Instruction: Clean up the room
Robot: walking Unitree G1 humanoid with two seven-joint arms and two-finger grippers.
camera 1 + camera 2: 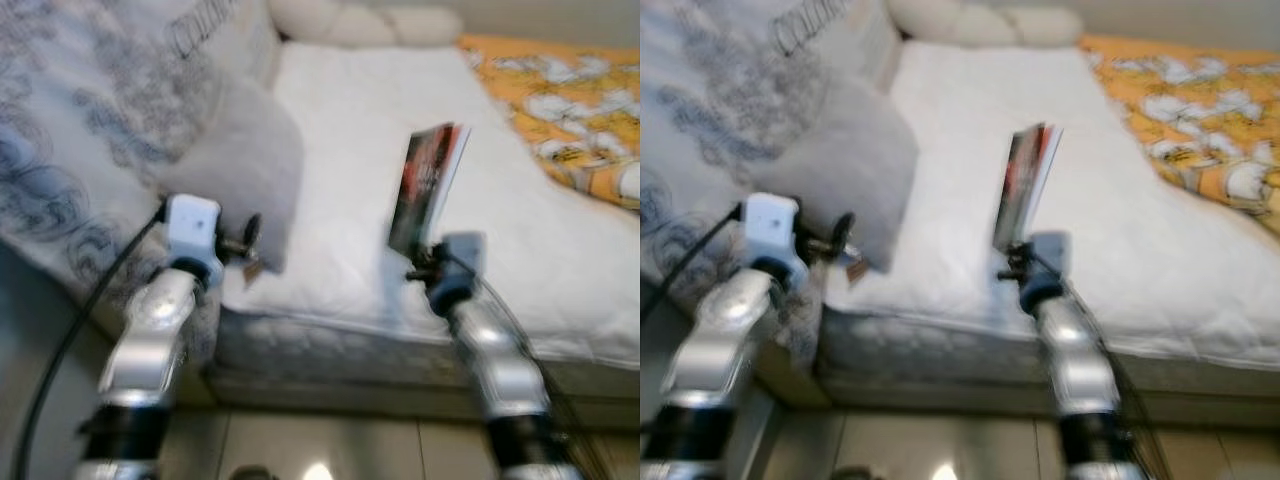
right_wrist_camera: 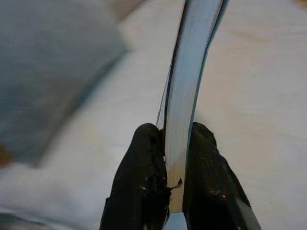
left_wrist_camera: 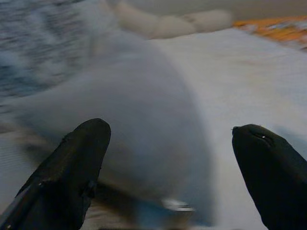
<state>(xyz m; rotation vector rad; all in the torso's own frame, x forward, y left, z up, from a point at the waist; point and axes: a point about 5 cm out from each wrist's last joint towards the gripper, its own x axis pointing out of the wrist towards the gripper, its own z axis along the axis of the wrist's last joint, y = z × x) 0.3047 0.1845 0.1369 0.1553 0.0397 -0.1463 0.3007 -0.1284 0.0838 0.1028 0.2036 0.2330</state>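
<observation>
The thin red-and-black paperback book [image 1: 428, 185] stands upright above the near edge of the white quilted bed [image 1: 340, 150], pinched at its lower end by the right gripper [image 2: 175, 165], whose two black fingers press flat against both covers. The hold is low and narrow, on the bottom strip of a tall, bendy book; I judge it could pivot or slide out if the arm swings fast, since most of its length hangs free above the grip, and the pages already bow a little to one side. A drop here would land it on the mattress near the front edge, or over that edge onto the tiled floor [image 1: 330, 440].

The left gripper [image 3: 168, 163] is spread wide, its fingers apart on either side of the soft grey pillow [image 1: 235, 165] near the bed's left front corner, not closed on it; a push forward could shove the pillow rather than grasp it.

Counted: one book, one grey pillow, one grey-patterned white duvet [image 1: 90, 120] heaped along the left edge, one orange printed blanket [image 1: 570, 110] toward the far right corner, and cream cushions [image 1: 350, 20] at the far edge, too blurred to count
</observation>
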